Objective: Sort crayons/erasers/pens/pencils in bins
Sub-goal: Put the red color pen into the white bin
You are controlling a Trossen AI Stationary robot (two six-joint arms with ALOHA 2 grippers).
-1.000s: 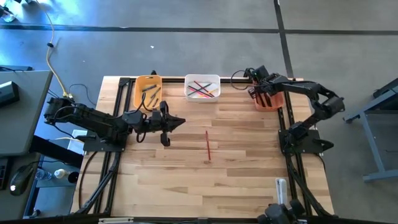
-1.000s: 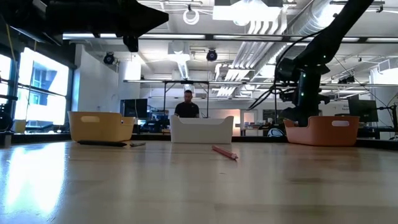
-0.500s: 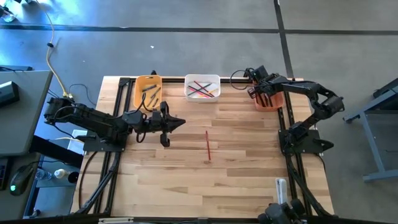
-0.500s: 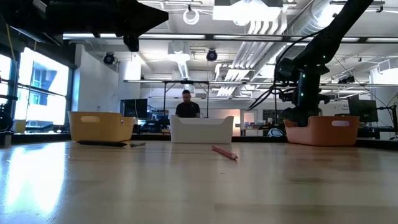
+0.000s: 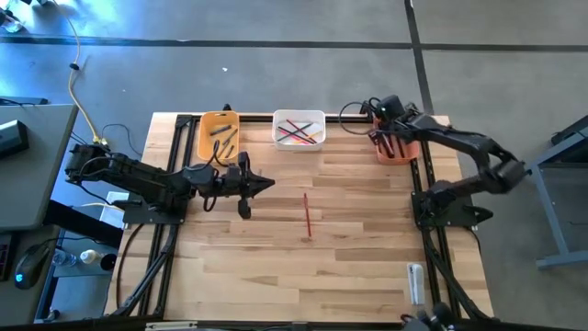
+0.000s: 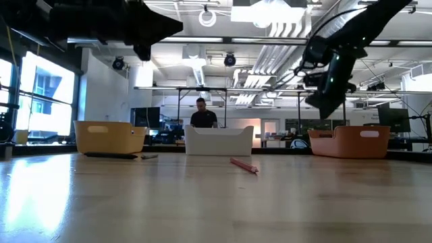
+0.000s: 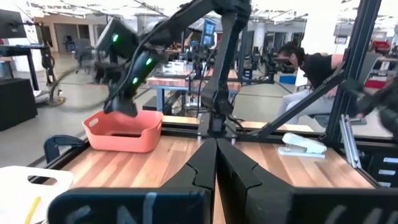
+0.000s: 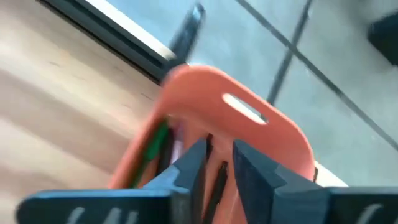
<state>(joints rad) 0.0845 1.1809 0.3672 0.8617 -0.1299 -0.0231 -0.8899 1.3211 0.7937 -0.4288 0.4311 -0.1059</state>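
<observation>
Right gripper (image 5: 378, 138): raised since a second ago. It sat low in the red-orange bin (image 5: 397, 145) then; it now hangs clear above that bin's rim, tilted, with the arm's elbow swung outward. Fingers a narrow gap apart, nothing between them in the wrist view.

Red-orange bin, contents: dark sticks, a green one and a pale one lie inside, seen past the fingers (image 8: 186, 168). Judgement: an item has just been dropped here and the arm is leaving.

Left gripper (image 5: 262, 183): position unchanged, over the table's left half, just short of centre. Fingers pressed together, empty.

Red pencil (image 5: 308, 214): loose on the bare table (image 5: 276, 267) near its middle, apart from every bin and nearest the left gripper. Judged the next item to collect.

White bin (image 5: 299, 129): centre rear; holds red, pink and green pencils.

Yellow-orange bin (image 5: 219, 135): left rear; holds dark pens (image 5: 223, 138).

Whitish oblong item (image 5: 415, 281): near the front right edge, unsorted.

Person (image 6: 203, 115): beyond the table, behind the white bin.
</observation>
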